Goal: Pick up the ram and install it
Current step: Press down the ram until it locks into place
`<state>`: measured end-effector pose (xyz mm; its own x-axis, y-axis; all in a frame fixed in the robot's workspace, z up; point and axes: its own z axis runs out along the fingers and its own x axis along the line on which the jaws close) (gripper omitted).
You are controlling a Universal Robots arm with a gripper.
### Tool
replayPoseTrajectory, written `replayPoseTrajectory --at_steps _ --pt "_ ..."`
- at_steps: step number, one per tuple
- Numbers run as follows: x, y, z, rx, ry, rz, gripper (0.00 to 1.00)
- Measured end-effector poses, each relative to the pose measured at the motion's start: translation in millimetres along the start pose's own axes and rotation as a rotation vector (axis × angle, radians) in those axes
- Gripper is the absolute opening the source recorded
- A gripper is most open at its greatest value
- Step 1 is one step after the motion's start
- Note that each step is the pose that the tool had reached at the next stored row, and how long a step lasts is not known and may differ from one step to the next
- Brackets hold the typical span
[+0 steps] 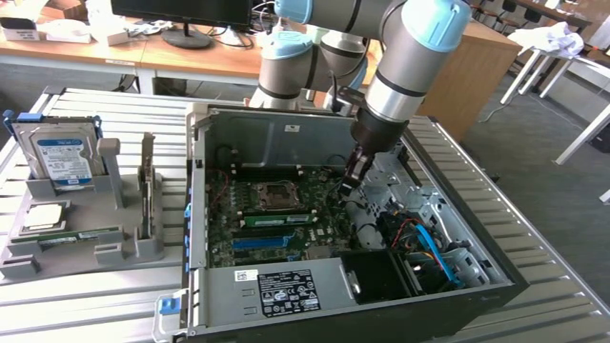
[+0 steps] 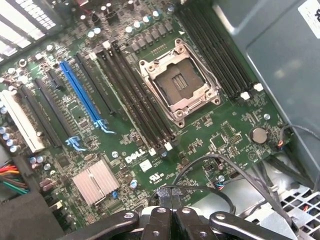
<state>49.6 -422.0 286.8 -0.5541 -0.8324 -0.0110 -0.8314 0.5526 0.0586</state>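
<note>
Slatted metal makes up my bench (image 1: 86, 300), with an office of desks behind it. On it stands an open computer case (image 1: 286, 128), motherboard (image 2: 210, 135) exposed. My fingers (image 1: 350, 180) are clenched together and empty, hanging inside the case just above the board, near the processor socket (image 2: 179, 82). A green ram (image 1: 278, 219) sits in a slot below that socket in the exterior view, so I judge the install largely done. Another green stick (image 1: 71, 235) lies in the grey holder (image 1: 114, 254) on the exterior view's left, below the hard drive (image 1: 63, 158).
</note>
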Motion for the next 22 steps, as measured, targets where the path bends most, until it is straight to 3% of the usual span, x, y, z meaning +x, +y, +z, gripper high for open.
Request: replayPoseTrajectory --at_steps 22 --pt "0.0 -0.1 1.3 0.0019 -0.0102 0.173 0.11"
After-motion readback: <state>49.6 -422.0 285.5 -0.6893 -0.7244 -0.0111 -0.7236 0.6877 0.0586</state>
